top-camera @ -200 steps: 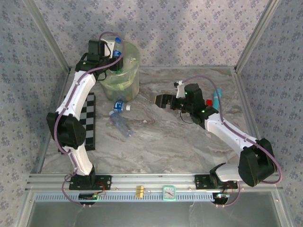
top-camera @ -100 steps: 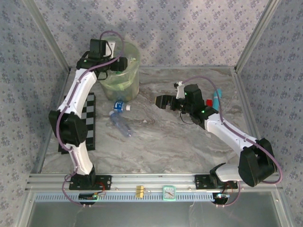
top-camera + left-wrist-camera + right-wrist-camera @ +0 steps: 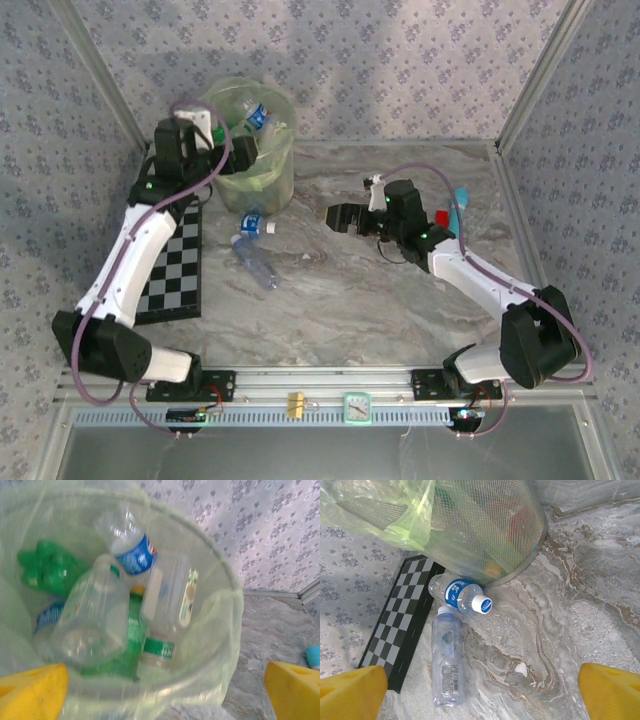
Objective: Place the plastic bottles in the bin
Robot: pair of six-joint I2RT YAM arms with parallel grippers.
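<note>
**Desk:** Where do the plastic bottles stand?

**Photographer:** Several already lie in the bin [image 3: 272, 185], a mesh bucket lined with a pale yellow-green bag, at the far left of the marbled table [image 3: 350, 300]. Seen from the left wrist, a blue-labelled bottle [image 3: 132, 555] lies on top and a crushed green bottle [image 3: 47, 570] sits to the left. A green-banded clear bottle [image 3: 167, 610] and a wide clear bottle [image 3: 95, 625] lie side by side.

**Desk:** And outside the bin?

**Photographer:** Two remain on the table. A white-capped bottle [image 3: 462, 596] with a blue label lies at the foot of the bin. A long clear bottle [image 3: 447, 662] lies just beside it, along the edge of the checkerboard mat [image 3: 400, 625].

**Desk:** The claws?

**Photographer:** The left claw [image 3: 164, 692] hangs over the bin's mouth, its yellow fingers spread wide and empty. The right claw [image 3: 481, 690] hovers above mid-table, facing the two loose bottles, also spread wide and empty.

**Desk:** Any brand we can print?

**Photographer:** No. The blue labels carry white lettering, but it is too blurred to read. The long clear bottle wears a small label of fine print, too small to make out. A cyan tube [image 3: 458, 210] and a small red block [image 3: 441, 217] lie close together at the far right, behind the right arm.
</note>
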